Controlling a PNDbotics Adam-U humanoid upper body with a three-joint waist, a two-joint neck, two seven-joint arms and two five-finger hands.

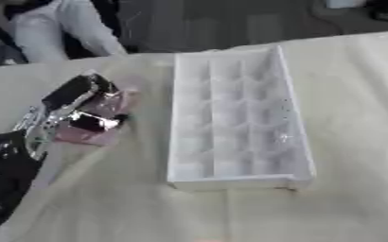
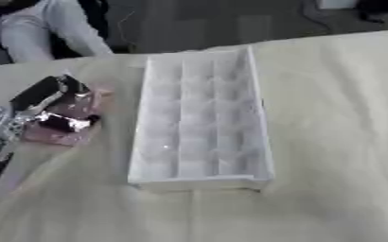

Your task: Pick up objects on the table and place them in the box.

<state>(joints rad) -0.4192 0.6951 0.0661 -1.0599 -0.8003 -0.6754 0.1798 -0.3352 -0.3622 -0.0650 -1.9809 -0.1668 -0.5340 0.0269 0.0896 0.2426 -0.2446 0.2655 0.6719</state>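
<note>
Pink object [image 1: 106,118] lies beneath my open left hand [image 1: 69,111]; I should grip it, lift, then carry it rightward over the compartmented white box [image 1: 234,118].

Matt cream cloth [image 1: 346,94], softly creased, over the table. Translucent white plastic box [image 1: 234,118], faintly glossy, moulded into rows of smooth compartments. Glossy black plastic and bright silver metal on the left hand [image 1: 73,111], catching the light. Beneath its fingers, a pale pink object [image 1: 106,120], material unclear.
</note>
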